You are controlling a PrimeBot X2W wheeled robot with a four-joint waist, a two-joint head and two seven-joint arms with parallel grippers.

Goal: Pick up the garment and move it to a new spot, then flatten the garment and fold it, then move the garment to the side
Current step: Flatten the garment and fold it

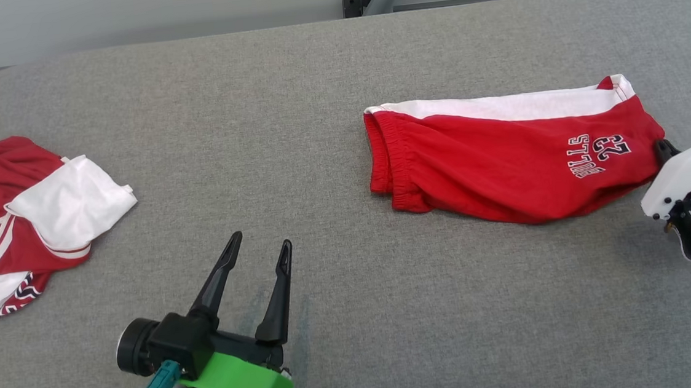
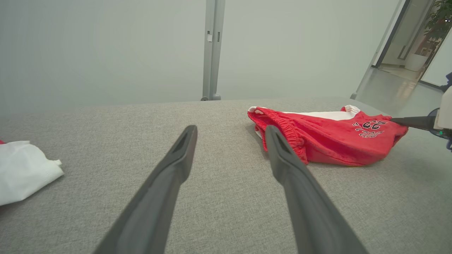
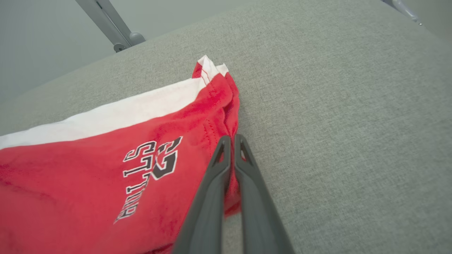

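Head view first: the red shorts [image 1: 503, 163] lie folded on the right half of the grey table [image 1: 289, 100], white stripe along their far side, waistband pointing to the table's middle. The right gripper [image 1: 662, 147] sits at the table's right side, its tip touching the shorts' leg hem. Near the table's front edge, left of centre, the left gripper [image 1: 261, 241] hovers with its fingers spread wide and nothing between them. A second red-and-white garment [image 1: 21, 219] is bunched at the table's left edge.

On the left wrist view, the left gripper [image 2: 229, 132] gapes over bare table, with the shorts [image 2: 328, 144] ahead and to the right.

On the right wrist view, the right gripper [image 3: 230, 139] has its fingers pressed together, nipping the shorts' [image 3: 88, 183] hem a little above the table [image 3: 353, 123].
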